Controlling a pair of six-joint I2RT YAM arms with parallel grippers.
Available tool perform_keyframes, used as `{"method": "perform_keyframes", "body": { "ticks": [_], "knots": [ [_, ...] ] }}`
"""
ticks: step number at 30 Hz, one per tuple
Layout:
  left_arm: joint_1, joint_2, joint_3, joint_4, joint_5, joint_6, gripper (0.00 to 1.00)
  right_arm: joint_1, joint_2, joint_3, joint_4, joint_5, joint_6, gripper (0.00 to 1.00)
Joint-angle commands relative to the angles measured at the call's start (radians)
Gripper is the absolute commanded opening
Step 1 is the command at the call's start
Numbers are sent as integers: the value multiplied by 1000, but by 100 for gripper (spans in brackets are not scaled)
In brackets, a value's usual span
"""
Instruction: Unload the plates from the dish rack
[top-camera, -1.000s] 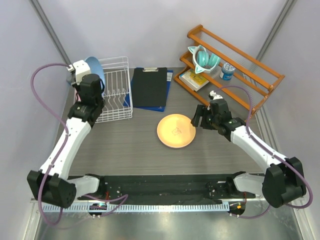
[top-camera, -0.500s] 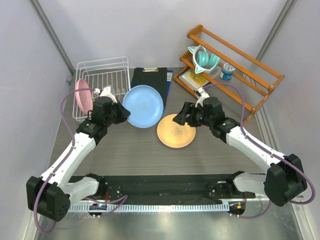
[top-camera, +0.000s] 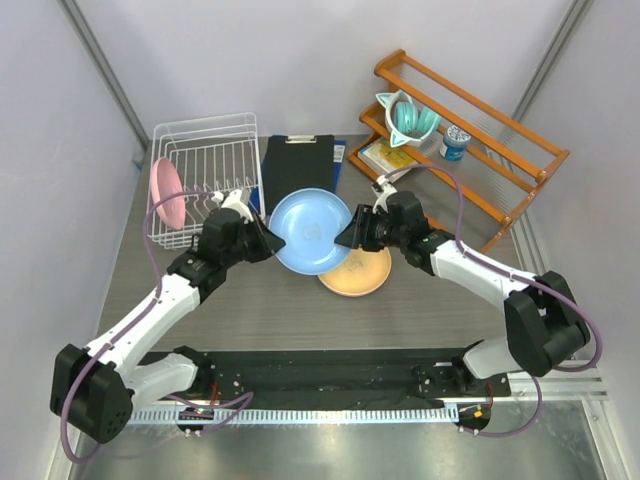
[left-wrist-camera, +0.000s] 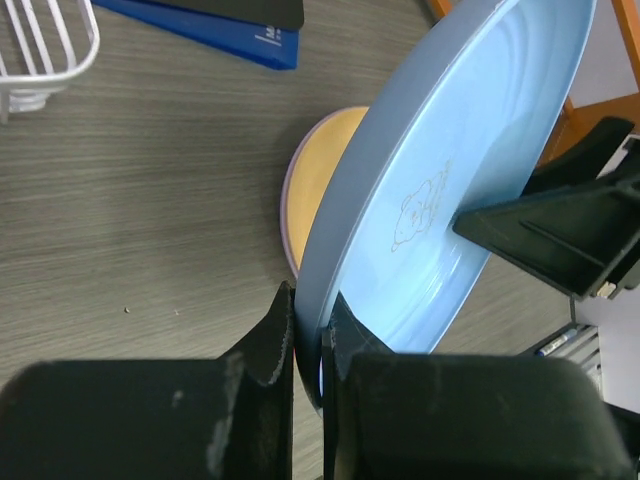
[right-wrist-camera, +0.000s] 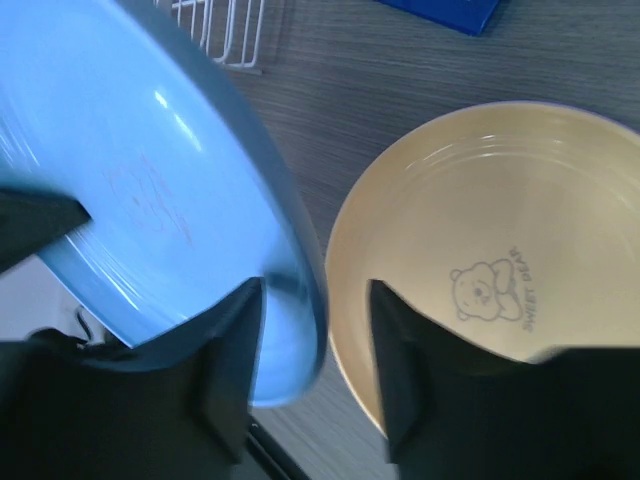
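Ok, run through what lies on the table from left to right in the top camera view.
The dish rack with the pink plate at its left end → orange plate → teal cup → small can.

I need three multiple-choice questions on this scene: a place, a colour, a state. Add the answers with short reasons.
1. Where is the pink plate?
A. in the white dish rack
B. on the clipboard
C. on the wooden shelf

2. The left claw holds a plate of which colour?
A. orange
B. pink
C. light blue

3. How is the right claw?
A. shut on the teal cup
B. open around the blue plate's rim
C. shut, empty

Answers: 1 A, it stands on edge at the rack's left end; 2 C, the fingers pinch a blue rim; 3 B, a gap shows beside the rim.
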Motion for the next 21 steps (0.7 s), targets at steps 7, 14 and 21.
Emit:
{"method": "perform_keyframes", "body": {
  "ticks": [7, 14, 21],
  "knots": [
    [-19, -76, -26, 75, -42, -5, 43, 8, -18, 33, 4, 70, -1, 1],
    [-19, -120, 21, -37, -258, 95, 81, 2, -156, 30, -222, 281, -44, 1],
    [-19, -154, 72, -92, -557, 199, 86, -64, -270, -40, -317, 345, -56, 1]
  ]
}}
